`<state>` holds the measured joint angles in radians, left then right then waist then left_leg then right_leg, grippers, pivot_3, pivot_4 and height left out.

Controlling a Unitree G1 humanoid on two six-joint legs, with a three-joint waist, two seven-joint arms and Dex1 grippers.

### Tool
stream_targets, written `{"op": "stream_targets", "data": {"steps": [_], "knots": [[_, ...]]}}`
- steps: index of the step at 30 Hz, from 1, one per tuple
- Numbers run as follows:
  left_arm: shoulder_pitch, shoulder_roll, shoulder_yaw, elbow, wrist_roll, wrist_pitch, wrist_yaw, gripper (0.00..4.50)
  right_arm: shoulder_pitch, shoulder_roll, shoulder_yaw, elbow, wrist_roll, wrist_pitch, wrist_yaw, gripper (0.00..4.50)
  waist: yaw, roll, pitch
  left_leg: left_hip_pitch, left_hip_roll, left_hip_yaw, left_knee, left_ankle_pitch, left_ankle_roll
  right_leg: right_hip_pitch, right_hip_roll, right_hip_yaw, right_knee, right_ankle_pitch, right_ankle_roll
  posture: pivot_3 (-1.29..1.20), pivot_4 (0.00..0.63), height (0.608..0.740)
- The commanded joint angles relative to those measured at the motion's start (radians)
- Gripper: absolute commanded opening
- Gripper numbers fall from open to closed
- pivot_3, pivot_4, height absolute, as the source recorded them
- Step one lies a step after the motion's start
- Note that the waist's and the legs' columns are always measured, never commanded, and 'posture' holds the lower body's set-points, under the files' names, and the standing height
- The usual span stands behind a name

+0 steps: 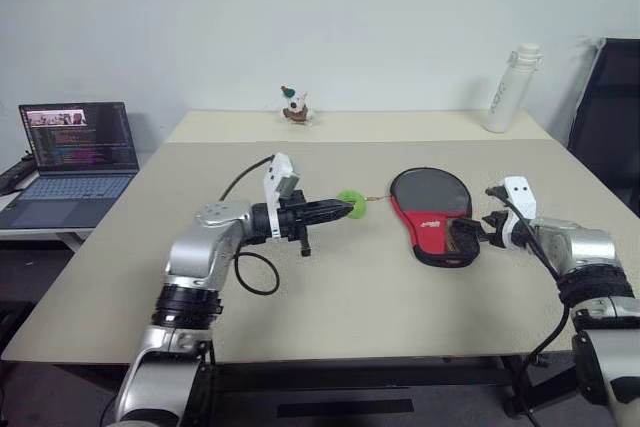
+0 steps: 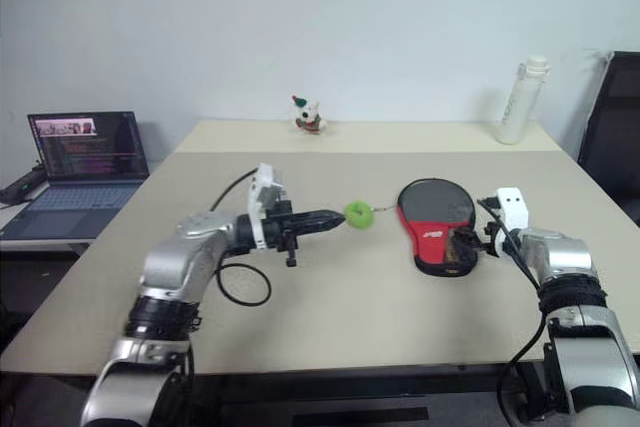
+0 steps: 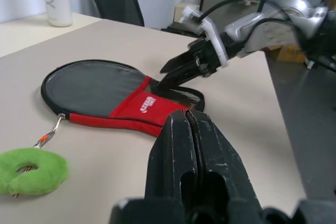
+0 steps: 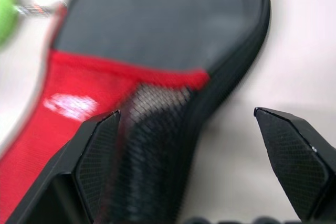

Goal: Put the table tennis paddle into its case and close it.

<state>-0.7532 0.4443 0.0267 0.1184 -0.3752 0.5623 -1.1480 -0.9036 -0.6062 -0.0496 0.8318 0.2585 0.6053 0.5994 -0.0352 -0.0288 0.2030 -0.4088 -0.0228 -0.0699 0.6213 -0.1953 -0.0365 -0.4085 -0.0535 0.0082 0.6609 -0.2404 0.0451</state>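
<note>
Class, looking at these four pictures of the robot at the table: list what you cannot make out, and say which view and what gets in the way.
- The paddle: whether it lies inside the case cannot be told; the fabric covers whatever is within.
- The zip's state: too small in the head views; hidden in the left wrist view.
- White lettering on the red panel: blurred in the right wrist view.
- Laptop screen: too small to read.
- Right hand: its fingertips merge with the mesh.

The case [image 1: 432, 213] lies flat on the tabletop [image 1: 380, 307] toward its right edge, and whether the paddle sits inside cannot be told. In the right wrist view the case's red panel [image 4: 63, 108] is blurred, its white lettering unreadable, and the green ring tag [image 4: 4, 9] is cut by the frame's edge. At the tabletop's far edge a small figurine [image 1: 294, 105] is too small to identify
</note>
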Motion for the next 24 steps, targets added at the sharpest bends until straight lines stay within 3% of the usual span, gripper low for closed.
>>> {"op": "stream_targets", "data": {"steps": [1, 8, 9, 11, 23, 24], "knots": [[0.011, 0.035, 0.021, -0.070, -0.034, 0.025, 0.024, 0.05, -0.059, 0.019, 0.010, 0.114, -0.050, -0.094, 0.022, 4.50, -0.001, 0.000, 0.000, 0.000, 0.000, 0.000, 0.001, 0.000, 0.000, 0.000, 0.000, 0.000, 0.001, 0.000, 0.000, 0.00, 0.150, 0.740], [0.027, 0.068, 0.015, -0.098, -0.046, 0.031, 0.069, 0.05, -0.104, 0.086, 0.009, 0.274, -0.104, -0.166, 0.049, 4.50, -0.016, -0.001, 0.000, 0.004, 0.000, 0.002, 0.003, 0.000, 0.000, 0.004, 0.000, 0.002, 0.002, 0.000, 0.001, 0.00, 0.150, 0.740], [0.029, 0.068, 0.012, -0.102, -0.047, 0.031, 0.073, 0.01, -0.108, 0.096, 0.009, 0.286, -0.107, -0.170, 0.050, 4.31, -0.019, -0.001, 0.000, 0.005, 0.000, 0.002, 0.003, 0.000, 0.000, 0.005, 0.000, 0.003, 0.002, 0.000, 0.001, 0.00, 0.150, 0.740], [0.034, 0.068, 0.007, -0.112, -0.049, 0.034, 0.081, 0.00, -0.115, 0.115, 0.011, 0.304, -0.115, -0.174, 0.057, 3.90, -0.024, -0.001, -0.001, 0.007, 0.001, 0.004, 0.002, 0.000, 0.000, 0.005, 0.001, 0.004, 0.002, 0.000, 0.001, 0.00, 0.150, 0.740], [0.098, 0.119, -0.015, -0.150, -0.047, 0.022, 0.075, 0.00, -0.152, 0.195, 0.010, 0.350, -0.152, -0.164, 0.088, 0.02, -0.050, -0.004, -0.002, 0.010, 0.003, 0.007, 0.002, 0.000, 0.000, 0.005, 0.003, 0.009, 0.004, 0.000, 0.001, 0.00, 0.150, 0.740], [0.105, 0.141, -0.021, -0.154, -0.048, 0.018, 0.049, 0.00, -0.171, 0.208, 0.013, 0.347, -0.152, -0.162, 0.100, 0.02, -0.050, -0.004, -0.002, 0.010, 0.004, 0.008, 0.002, 0.000, 0.000, 0.005, 0.003, 0.009, 0.004, 0.000, 0.001, 0.00, 0.150, 0.740]]}}
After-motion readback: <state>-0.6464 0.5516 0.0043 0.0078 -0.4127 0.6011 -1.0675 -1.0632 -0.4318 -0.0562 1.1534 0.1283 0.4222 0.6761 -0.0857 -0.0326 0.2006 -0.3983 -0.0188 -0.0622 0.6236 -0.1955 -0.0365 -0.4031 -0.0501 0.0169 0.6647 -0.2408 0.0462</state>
